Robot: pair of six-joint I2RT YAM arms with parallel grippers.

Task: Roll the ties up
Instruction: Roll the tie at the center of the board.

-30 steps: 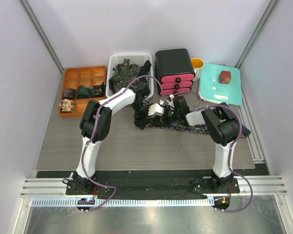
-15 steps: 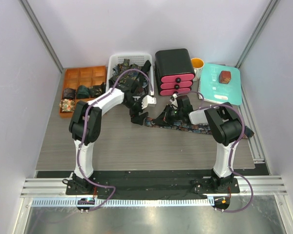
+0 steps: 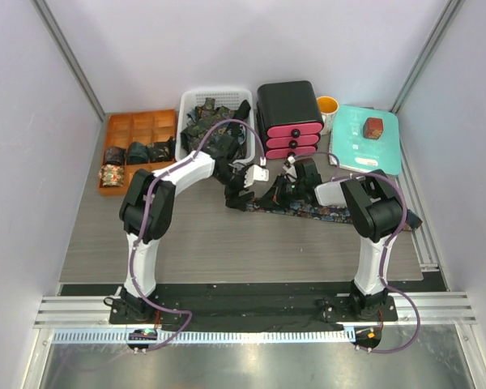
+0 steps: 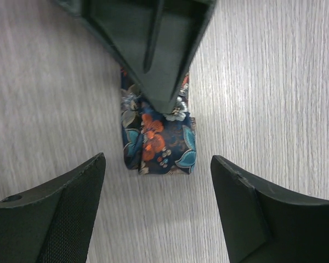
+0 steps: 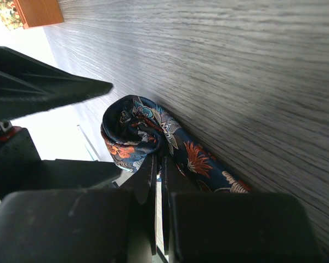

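Note:
A dark tie with an orange and blue floral print lies flat across the middle of the table, its left end wound into a small roll. My right gripper is shut, its tips pinching the fabric right at the roll. In the left wrist view those fingers lie over the top of the roll. My left gripper stands open just short of the roll, with a finger to either side and bare table between them. From above, both grippers meet at the tie's left end.
An orange compartment tray at the back left holds several rolled ties. A white basket of loose ties stands behind the left arm, beside a black drawer unit with pink fronts. A yellow cup and a red-brown box on a teal board sit at the back right.
My left gripper pulled away to the left from the tie's rolled end, then came back toward it, open. The right gripper stayed shut at the roll.

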